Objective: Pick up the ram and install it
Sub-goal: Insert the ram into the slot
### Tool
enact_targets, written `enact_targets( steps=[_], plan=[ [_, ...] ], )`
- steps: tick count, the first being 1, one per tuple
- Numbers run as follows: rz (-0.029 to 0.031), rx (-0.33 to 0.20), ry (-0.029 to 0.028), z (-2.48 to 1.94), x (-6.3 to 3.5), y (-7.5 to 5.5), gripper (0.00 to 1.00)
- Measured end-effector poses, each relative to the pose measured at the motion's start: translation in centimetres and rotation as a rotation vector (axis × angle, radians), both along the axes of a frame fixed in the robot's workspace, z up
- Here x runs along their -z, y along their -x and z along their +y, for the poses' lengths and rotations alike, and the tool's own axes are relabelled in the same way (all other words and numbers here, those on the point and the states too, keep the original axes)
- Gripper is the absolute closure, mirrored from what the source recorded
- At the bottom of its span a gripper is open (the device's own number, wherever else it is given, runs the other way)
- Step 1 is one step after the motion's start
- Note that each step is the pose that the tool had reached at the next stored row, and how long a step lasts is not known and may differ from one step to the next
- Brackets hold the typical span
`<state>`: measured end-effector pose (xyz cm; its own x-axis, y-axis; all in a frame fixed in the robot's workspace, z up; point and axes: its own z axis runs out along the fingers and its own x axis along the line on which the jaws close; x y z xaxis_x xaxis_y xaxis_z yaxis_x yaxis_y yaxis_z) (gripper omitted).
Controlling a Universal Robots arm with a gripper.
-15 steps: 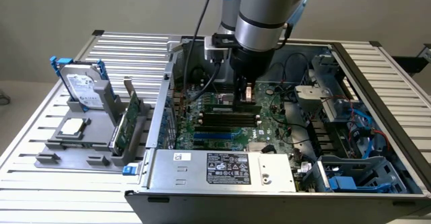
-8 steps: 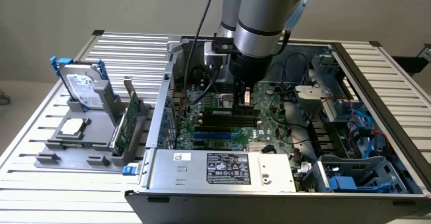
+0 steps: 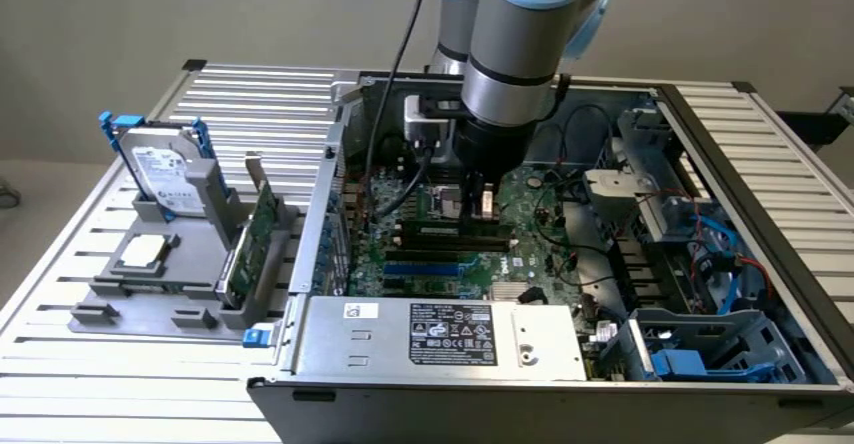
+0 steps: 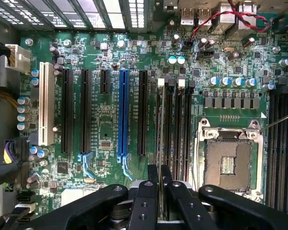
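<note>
My gripper point(image 3: 483, 207) hangs inside the open computer case point(image 3: 747, 164), low over the motherboard point(image 3: 534, 254). It is shut on the ram point(image 3: 454, 230), a thin dark-and-green stick lying level just above the board. From the wrist, the two black fingers point(image 4: 146, 201) press together on the ram's thin edge point(image 4: 159, 143), which runs in line with the long black memory slots point(image 4: 175, 129) beside the processor socket point(image 4: 228, 163). I cannot tell whether the stick touches a slot.
The silver power supply point(image 3: 447, 334) sits at the case's near side. Blue cables and drive cages point(image 3: 721, 254) fill the exterior view's right. On the exterior view's left, a grey holder point(image 3: 147, 294) carries a hard drive point(image 3: 167, 179) and a green expansion card point(image 3: 260, 234).
</note>
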<state>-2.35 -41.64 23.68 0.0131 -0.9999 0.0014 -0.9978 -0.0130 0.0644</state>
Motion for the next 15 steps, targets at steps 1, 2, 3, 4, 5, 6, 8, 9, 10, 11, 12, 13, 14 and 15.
enact_targets(
  steps=[1,2,3,4,5,6,8,9,10,11,12,13,14,15],
  plan=[
    [0.0000,0.000,0.0015,0.05,0.16,0.00,0.86],
    [0.0001,0.000,0.0026,0.09,0.27,-0.01,0.86],
    [0.0001,0.000,0.0034,0.10,0.29,-0.01,0.86],
    [0.0001,0.000,0.0038,0.10,0.28,-0.01,0.86],
    [0.0001,0.000,0.0039,0.10,0.28,-0.01,0.86],
    [0.0001,0.000,0.0039,0.10,0.28,0.00,0.86],
    [0.0000,-0.001,0.0038,0.10,0.29,0.00,0.86],
    [0.0001,-0.001,0.0037,0.10,0.29,0.00,0.86],
    [0.0000,-0.002,0.0038,0.10,0.30,0.00,0.86],
    [0.0000,-0.002,0.0037,0.10,0.30,0.00,0.86],
    [0.0000,-0.003,0.0037,0.10,0.31,0.00,0.86],
    [0.0000,-0.003,0.0037,0.10,0.31,0.02,0.86],
    [0.0000,-0.004,0.0038,0.10,0.32,0.03,0.86],
    [0.0001,-0.005,0.0038,0.10,0.32,0.04,0.86]
  ],
)
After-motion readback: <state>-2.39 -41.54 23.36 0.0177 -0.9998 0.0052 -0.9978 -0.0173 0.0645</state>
